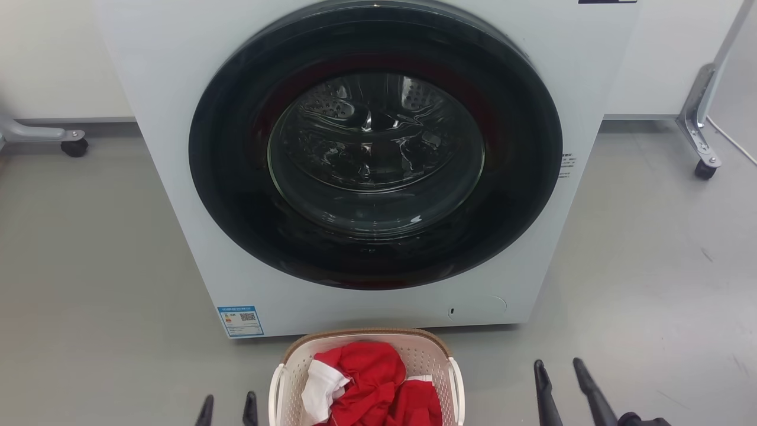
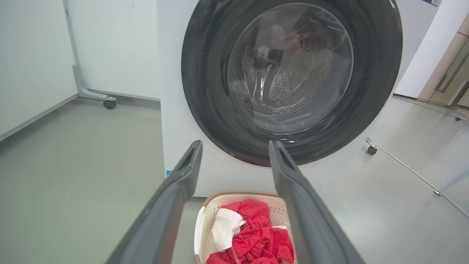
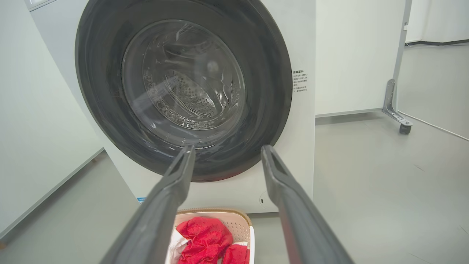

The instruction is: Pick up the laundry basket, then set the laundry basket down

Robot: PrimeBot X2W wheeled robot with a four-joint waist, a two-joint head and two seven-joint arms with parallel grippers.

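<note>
There was one washer (image 1: 177, 118), with one round door (image 1: 375, 148) and one small round flap (image 1: 476, 307) low on its front. Two labels showed on it: one blue sticker (image 1: 240, 320) and one patch of printed text (image 1: 566, 165). One laundry basket (image 1: 366, 333) had two white handles, a left handle (image 1: 275, 390) and a right handle (image 1: 457, 384). It held one white cloth (image 1: 322, 390) and what seemed to be two red pieces (image 1: 366, 370), though the folds blurred that count. Two pincers showed, the left pincer (image 1: 229, 396) and the right pincer (image 1: 557, 362), four fingers in all. Two castors stood behind, a left castor (image 1: 74, 147) and a right castor (image 1: 705, 170).
</note>
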